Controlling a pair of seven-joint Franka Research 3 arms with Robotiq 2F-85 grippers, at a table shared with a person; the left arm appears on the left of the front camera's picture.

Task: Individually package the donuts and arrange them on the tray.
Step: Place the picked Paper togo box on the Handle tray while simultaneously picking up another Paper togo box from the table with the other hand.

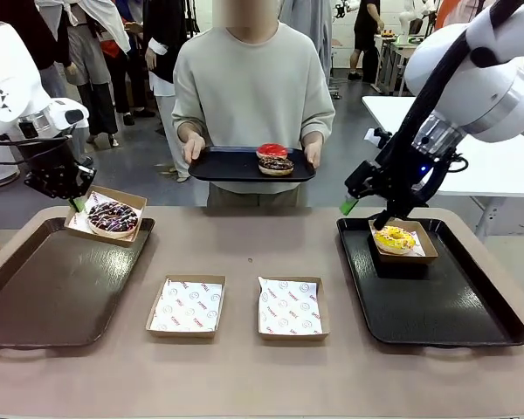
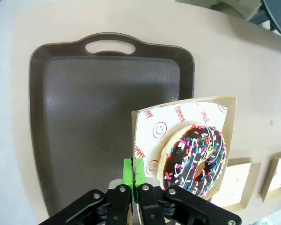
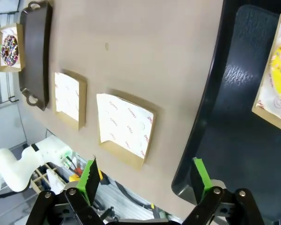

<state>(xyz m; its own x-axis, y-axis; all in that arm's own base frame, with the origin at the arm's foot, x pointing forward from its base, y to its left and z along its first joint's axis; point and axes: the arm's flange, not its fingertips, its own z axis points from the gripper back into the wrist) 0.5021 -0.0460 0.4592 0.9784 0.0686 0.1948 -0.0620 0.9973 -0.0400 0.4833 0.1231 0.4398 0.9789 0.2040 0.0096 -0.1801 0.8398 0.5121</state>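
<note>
Here, left jaws pinch the box (image 2: pixel 231 126) holding the sprinkled chocolate donut (image 2: pixel 195 157).

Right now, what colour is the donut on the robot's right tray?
The donut is yellow; front view best.

4 donuts (image 1: pixel 113 216) (image 1: pixel 395 237) (image 1: pixel 272 151) (image 1: pixel 276 165), 4 cardbd boxes (image 1: pixel 138 209) (image 1: pixel 186 305) (image 1: pixel 293 307) (image 1: pixel 424 243) w/ paper, 3 trays (image 1: pixel 35 288) (image 1: pixel 437 305) (image 1: pixel 223 164), several people (image 1: pixel 253 87)
</note>
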